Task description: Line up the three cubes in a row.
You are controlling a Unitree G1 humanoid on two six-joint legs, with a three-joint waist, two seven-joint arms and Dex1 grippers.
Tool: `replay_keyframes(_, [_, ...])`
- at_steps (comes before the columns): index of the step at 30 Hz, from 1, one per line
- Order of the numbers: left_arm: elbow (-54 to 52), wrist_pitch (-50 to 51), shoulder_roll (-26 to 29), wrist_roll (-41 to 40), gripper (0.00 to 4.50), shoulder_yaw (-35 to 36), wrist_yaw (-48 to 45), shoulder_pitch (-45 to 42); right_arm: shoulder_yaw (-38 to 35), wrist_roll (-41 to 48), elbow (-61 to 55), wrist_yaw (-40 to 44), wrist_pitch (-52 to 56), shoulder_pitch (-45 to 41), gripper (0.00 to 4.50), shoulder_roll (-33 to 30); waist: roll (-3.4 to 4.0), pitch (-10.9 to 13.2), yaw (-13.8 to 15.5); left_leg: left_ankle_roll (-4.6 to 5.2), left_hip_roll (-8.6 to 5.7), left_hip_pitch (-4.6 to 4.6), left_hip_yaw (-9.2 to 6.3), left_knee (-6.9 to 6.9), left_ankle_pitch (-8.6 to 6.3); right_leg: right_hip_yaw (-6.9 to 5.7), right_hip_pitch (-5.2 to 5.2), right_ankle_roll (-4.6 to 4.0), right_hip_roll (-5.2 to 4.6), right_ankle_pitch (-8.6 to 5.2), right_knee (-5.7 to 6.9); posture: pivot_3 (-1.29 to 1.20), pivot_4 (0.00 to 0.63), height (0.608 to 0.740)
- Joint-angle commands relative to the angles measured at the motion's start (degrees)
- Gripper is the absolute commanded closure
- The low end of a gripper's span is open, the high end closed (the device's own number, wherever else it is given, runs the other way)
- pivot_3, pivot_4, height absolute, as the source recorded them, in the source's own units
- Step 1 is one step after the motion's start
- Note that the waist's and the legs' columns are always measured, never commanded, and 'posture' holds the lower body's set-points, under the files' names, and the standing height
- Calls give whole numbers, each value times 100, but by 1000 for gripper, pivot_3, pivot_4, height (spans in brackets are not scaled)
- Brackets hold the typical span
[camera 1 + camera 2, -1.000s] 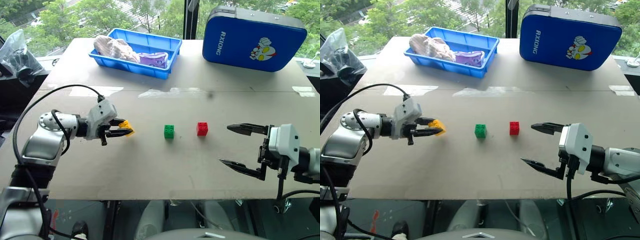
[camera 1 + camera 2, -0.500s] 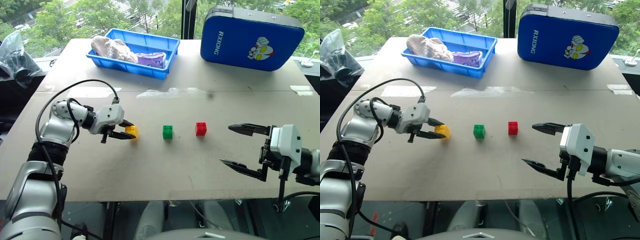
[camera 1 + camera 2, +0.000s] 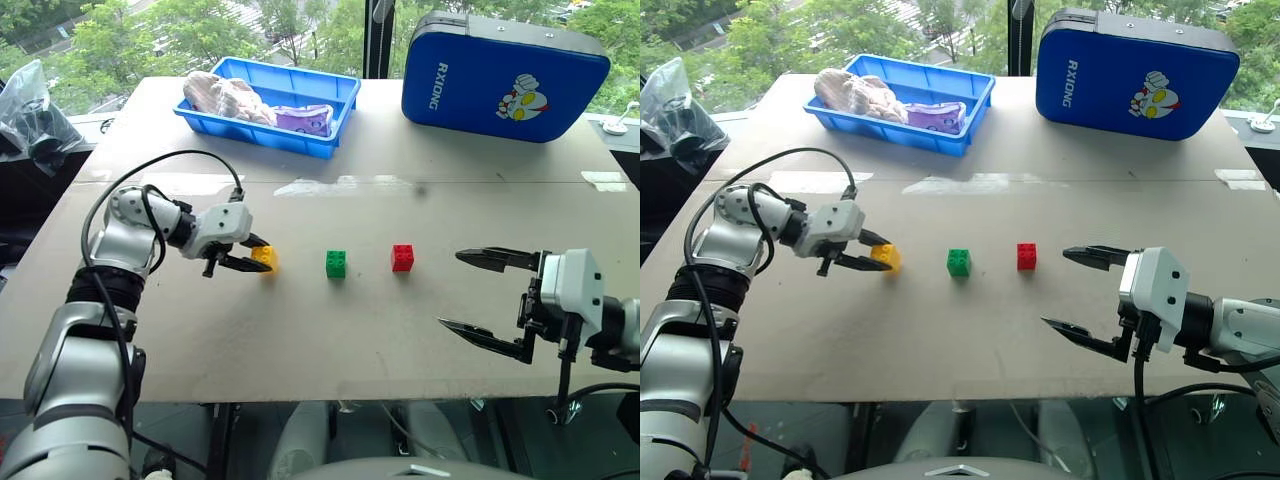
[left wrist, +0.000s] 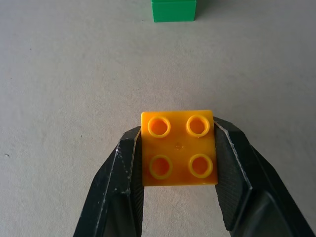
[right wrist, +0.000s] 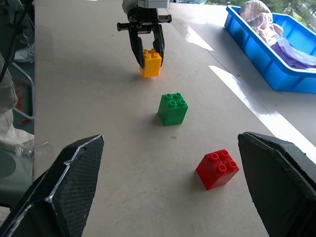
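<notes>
Our left gripper (image 3: 250, 259), clenched on the small yellow studded plastic cube (image 3: 264, 260), has carried it rightward to the table (image 3: 330, 340), level with the green plastic cube (image 3: 337, 263) and red plastic cube (image 3: 403, 257); we judge the row nearly complete. Our right gripper (image 3: 480, 305) hangs spread and empty. The blue plastic tray (image 3: 300, 140) and blue case (image 3: 500, 80) obstruct nothing.

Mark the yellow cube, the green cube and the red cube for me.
yellow cube (image 4: 178, 147), left wrist view, studded top.
green cube (image 3: 337, 264), left eye view, front face.
red cube (image 3: 403, 258), left eye view, front face.
</notes>
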Motion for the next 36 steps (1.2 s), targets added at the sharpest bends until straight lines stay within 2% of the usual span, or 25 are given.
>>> replay_keyframes(1, [25, -102, 3, 11, 3231, -15, -24, -136, -208, 70, -179, -25, -15, -30, 0, -71, 0, 0, 0, 0, 0, 0, 0, 0, 0, 0, 0, 0, 0, 0, 0, 0, 150, 740])
replay_keyframes(6, [50, -125, -61, 64, 3231, 15, -19, -123, -212, 61, -165, -15, -19, -29, 0, -78, 0, 0, 0, 0, 1, 0, 0, 0, 0, 0, 0, 0, 0, 0, 0, 0, 150, 740])
replay_keyframes(7, [47, -105, -66, 66, 2196, 21, -18, -118, -214, 60, -164, -12, -21, -27, 0, -78, 0, 0, 1, 0, 1, 0, 0, 0, 0, 0, 0, 0, 0, 0, 0, 0, 150, 740])
replay_keyframes(9, [-60, -5, -46, 5, 1650, 61, -2, -65, -220, 55, -161, -2, -30, -16, 0, -77, 0, 0, 0, 0, 1, 0, -1, 0, 0, -1, 0, 0, 0, 0, 0, 0, 150, 740])
replay_keyframes(10, [-155, 79, -24, -48, 983, 110, -10, -26, -221, 49, -159, 5, -36, -6, 0, -77, 0, 0, 0, 0, 0, 0, -1, 0, 0, 0, 0, 0, 0, 0, 0, 0, 150, 740])
replay_keyframes(11, [-259, 156, 10, -101, 516, 177, 5, 16, -222, 49, -156, 12, -39, 0, 0, -76, 0, 0, -1, 0, 0, 0, -1, 0, 0, 0, 0, 0, 0, 0, 0, 0, 150, 740])
replay_keyframes(13, [-458, 343, 64, -189, 57, 294, 48, 100, -227, 41, -147, 31, -55, 24, 0, -69, 0, 0, -1, 0, 2, 0, -1, 0, 0, 0, 0, 0, 0, 0, 0, 0, 150, 740])
replay_keyframes(18, [-1880, 1623, 433, -752, 57, 860, 385, 902, -254, -11, -48, 104, -110, 91, 0, -63, 0, 0, -69, 0, 10, 0, -1, -1, 0, 4, -1, 0, 0, 0, 0, 0, 150, 740])
replay_keyframes(24, [-4403, 4168, 733, -1924, 57, 2501, 1625, 2849, -408, -436, 171, 93, -231, 581, 0, -13, 0, 0, -112, 0, 16, 0, -2, -4, 0, 5, -1, 0, -8, 0, -2, 0, 150, 740])
replay_keyframes(29, [-6010, 5357, 386, -2627, 57, 3792, 2581, 4403, -752, -510, 335, 311, -369, 1275, 0, 133, 1, -1, -75, 0, 17, 7, -2, -5, -1, 6, 5, 0, -34, 0, -1, 0, 150, 740])
replay_keyframes(33, [-6900, 5522, -166, -2845, 57, 4375, 3111, 5604, -1135, -569, 516, 559, -495, 1819, 0, 235, 4, -4, 4, 0, 15, 19, 4, -5, -1, 8, 16, 0, -40, 0, -6, 0, 150, 740])
replay_keyframes(36, [-7241, 5386, -411, -2884, 57, 4548, 3264, 6274, -1407, -572, 677, 719, -594, 2103, 0, 311, 3, -5, 33, 0, 17, 26, 1, -5, -1, 23, 25, -1, -41, -1, -8, 0, 150, 740])
